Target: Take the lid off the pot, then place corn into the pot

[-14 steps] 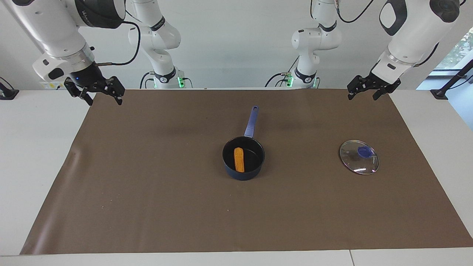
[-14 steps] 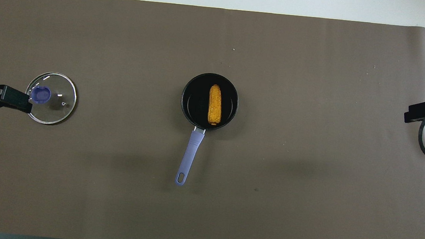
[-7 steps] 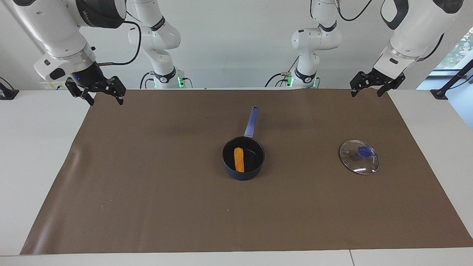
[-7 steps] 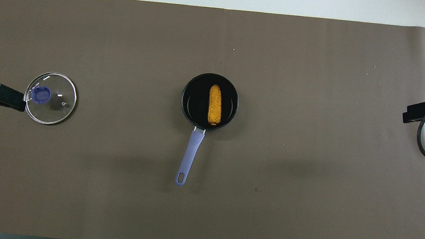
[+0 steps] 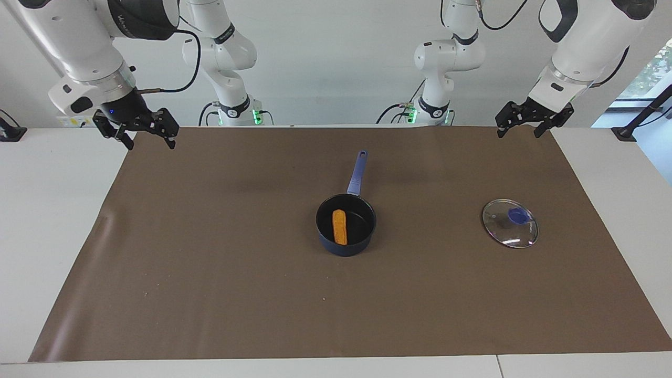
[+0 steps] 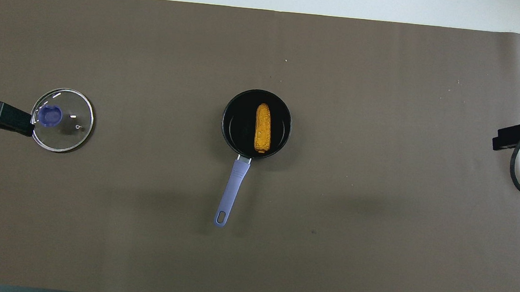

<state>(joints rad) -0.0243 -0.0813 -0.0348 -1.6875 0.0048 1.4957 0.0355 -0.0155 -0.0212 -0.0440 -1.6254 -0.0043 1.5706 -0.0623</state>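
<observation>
Corn (image 6: 263,127) lies in pot (image 5: 346,224); lid (image 5: 510,223) beside pot. Facing view alone shows left claw (image 5: 525,126) and right claw (image 5: 140,135) raised, open, empty.

The pot (image 5: 346,226), a small dark navy saucepan with a black interior, stands upright and uncovered, its long lighter blue handle pointing toward the robots. The corn (image 5: 339,227), a yellow-orange bumpy cob with tapered ends, lies flat inside the pot, lengthwise roughly in line with the handle. The lid (image 5: 510,223), a clear glass disc with a metal rim and blue knob, lies knob-up well apart from the pot, toward the left arm's end of the table.
</observation>
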